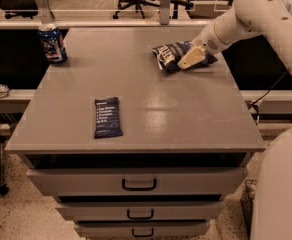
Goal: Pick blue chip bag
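Note:
The blue chip bag (170, 57) is a puffy, crinkled navy bag with white lettering, lying at the far right of the grey cabinet top (186, 114). My gripper (191, 58) comes in from the upper right on a white arm and rests over the right half of the bag, touching it and hiding that end. The bag lies on the surface, not lifted.
A flat dark blue bar wrapper (107, 117) lies front left of centre. A blue drink can (52, 43) stands at the far left corner. Drawers with handles (138, 184) are below the top. Office chairs stand behind. My white base (281, 194) is at the lower right.

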Controlling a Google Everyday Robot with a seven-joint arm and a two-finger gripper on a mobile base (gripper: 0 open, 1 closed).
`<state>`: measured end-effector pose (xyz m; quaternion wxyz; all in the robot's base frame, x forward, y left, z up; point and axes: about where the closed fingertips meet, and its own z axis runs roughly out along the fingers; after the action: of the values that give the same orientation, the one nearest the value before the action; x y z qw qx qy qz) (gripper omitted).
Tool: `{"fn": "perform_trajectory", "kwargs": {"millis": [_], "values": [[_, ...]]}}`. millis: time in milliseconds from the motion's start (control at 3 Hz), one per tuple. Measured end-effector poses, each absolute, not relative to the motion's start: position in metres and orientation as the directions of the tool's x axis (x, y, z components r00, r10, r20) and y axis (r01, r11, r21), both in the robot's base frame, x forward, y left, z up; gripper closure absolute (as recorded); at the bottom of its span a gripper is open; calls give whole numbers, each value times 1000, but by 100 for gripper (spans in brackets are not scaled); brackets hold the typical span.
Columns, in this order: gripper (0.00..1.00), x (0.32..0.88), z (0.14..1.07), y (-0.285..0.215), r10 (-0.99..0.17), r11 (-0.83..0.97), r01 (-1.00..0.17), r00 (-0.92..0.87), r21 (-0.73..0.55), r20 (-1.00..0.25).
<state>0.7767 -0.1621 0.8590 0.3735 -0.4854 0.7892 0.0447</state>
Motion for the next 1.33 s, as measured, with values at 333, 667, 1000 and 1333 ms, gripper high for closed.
{"fn": "perform_trajectory", "kwargs": {"millis": [333,667,1000,1333], "values": [[62,776,859,-171,-733,528,-796,-253,-294,-632],[85,762,882,-168,-721,498,-816,-203,-292,-662],[100,728,921,-153,-676,453,-847,-121,-280,-727],[100,684,971,-134,-578,415,-871,-29,-262,-816]]}}
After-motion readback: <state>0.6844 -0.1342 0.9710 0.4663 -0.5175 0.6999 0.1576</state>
